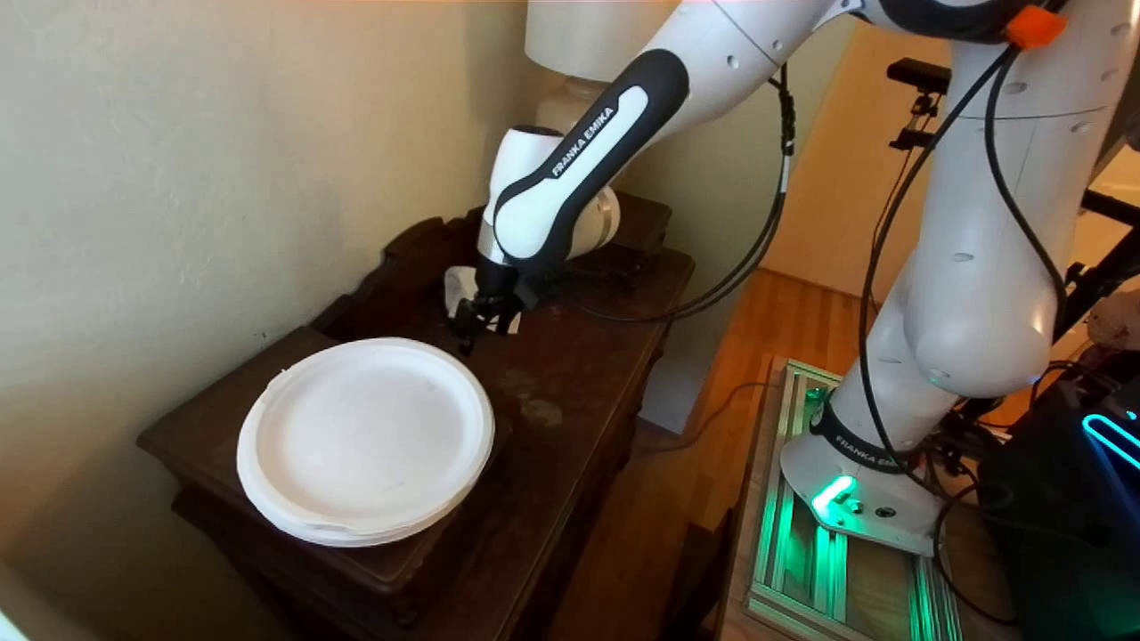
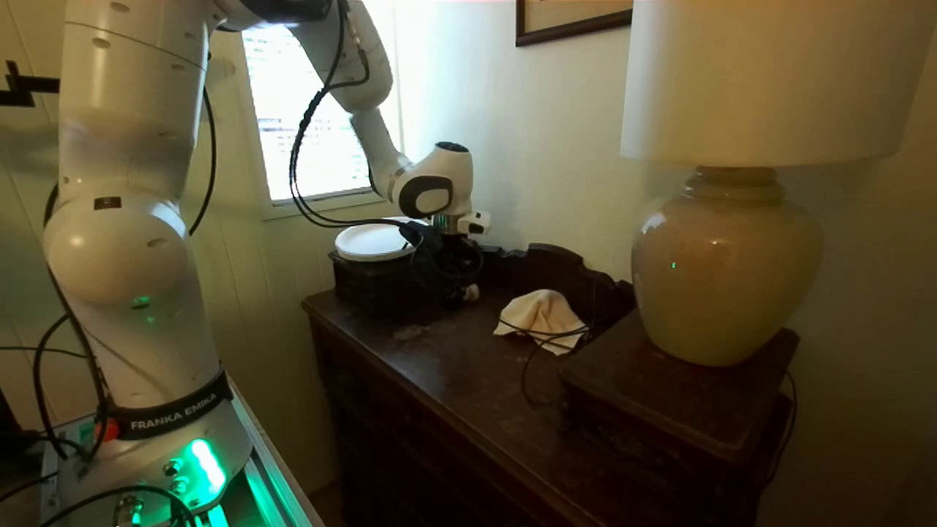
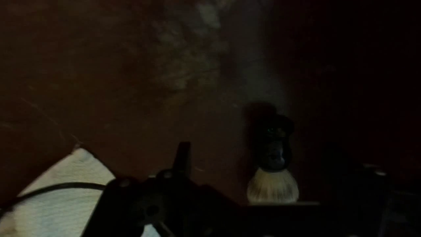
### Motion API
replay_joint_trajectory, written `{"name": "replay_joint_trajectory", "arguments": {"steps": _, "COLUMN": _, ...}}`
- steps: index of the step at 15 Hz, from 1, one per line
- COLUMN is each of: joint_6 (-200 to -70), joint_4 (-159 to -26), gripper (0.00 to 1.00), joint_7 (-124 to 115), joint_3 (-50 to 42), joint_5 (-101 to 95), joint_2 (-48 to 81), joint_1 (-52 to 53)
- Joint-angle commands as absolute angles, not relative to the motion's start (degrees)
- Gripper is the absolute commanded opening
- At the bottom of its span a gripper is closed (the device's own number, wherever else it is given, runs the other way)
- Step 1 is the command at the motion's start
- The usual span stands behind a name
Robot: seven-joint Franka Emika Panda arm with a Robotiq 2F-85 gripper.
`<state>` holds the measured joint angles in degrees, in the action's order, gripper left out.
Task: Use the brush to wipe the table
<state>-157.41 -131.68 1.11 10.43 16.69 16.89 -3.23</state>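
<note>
Down on the dresser top (image 2: 468,366), just beneath the gripper (image 1: 486,336), rests the brush (image 3: 273,161)! Jaws stand well apart, holding nothing. Light and rigid, I'd judge, that dark handle (image 3: 275,153), its gloss hinting at slipperiness; pinch it around the middle, clear of those soft-looking bristles (image 3: 273,189).

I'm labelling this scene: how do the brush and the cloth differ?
The brush pairs a dark handle with pale bristles; the cloth is pale fabric. The cloth looks larger than the brush. A cable crosses the cloth; none shows across the brush. Both rest on the dresser top.
</note>
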Motion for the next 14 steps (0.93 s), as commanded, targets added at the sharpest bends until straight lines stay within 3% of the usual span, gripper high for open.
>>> {"name": "replay_joint_trajectory", "arguments": {"steps": 1, "joint_6": -150.7, "joint_4": -141.4, "gripper": 1.00, "joint_7": -0.4, "joint_3": 5.4, "joint_5": 12.3, "joint_2": 5.1, "joint_1": -2.2}}
{"name": "replay_joint_trajectory", "arguments": {"steps": 8, "joint_6": -133.6, "joint_4": -149.0, "gripper": 1.00, "joint_7": 4.0, "joint_3": -0.1, "joint_5": 1.4, "joint_2": -10.4, "joint_1": -2.4}}
{"name": "replay_joint_trajectory", "arguments": {"steps": 9, "joint_6": -137.5, "joint_4": -145.7, "gripper": 1.00, "joint_7": 1.6, "joint_3": -0.2, "joint_5": 2.2, "joint_2": -4.4, "joint_1": -2.3}}
{"name": "replay_joint_trajectory", "arguments": {"steps": 14, "joint_6": -134.1, "joint_4": -147.9, "gripper": 1.00, "joint_7": 3.2, "joint_3": -0.4, "joint_5": 2.1, "joint_2": -9.0, "joint_1": -2.1}}
